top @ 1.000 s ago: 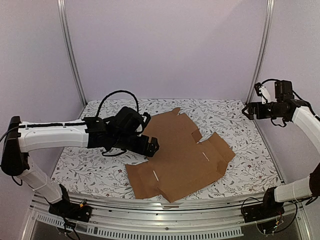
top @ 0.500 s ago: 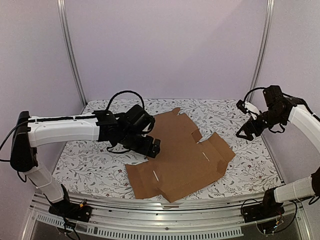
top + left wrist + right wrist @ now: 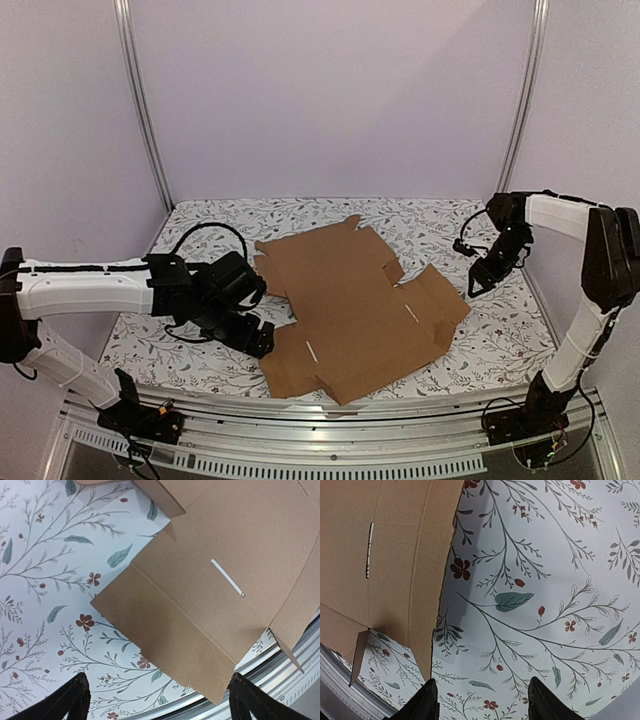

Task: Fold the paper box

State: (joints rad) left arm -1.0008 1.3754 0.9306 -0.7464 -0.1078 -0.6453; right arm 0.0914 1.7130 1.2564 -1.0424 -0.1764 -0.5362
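**mako_77:** So where does the plain brown corrugated cardboard paper box (image 3: 355,310) sit right now?

**rigwatcher:** Flat and unfolded in the middle of the white floral-print table cover (image 3: 440,225), flaps spread out every way. One long flap reaches toward 5 o'clock near the front rail, and another sticks out at 3 o'clock.

**mako_77:** And the arms?

**rigwatcher:** The left gripper (image 3: 257,337) is down low at about 8 o'clock of the box, right by the near-left flap. Its fingers are spread wide with nothing in them. In its wrist view the box (image 3: 200,580) fills the upper right, with one flap corner lying between the two fingers (whether anything touches, I can't tell).

**mako_77:** Right side?

**rigwatcher:** The right gripper (image 3: 478,280) hangs just off the 3 o'clock flap, pointing down at the cover. Its wrist view shows the fingers apart with only the flower print between them, and the box (image 3: 380,555) edge runs down the left of that view. It isn't gripping anything.
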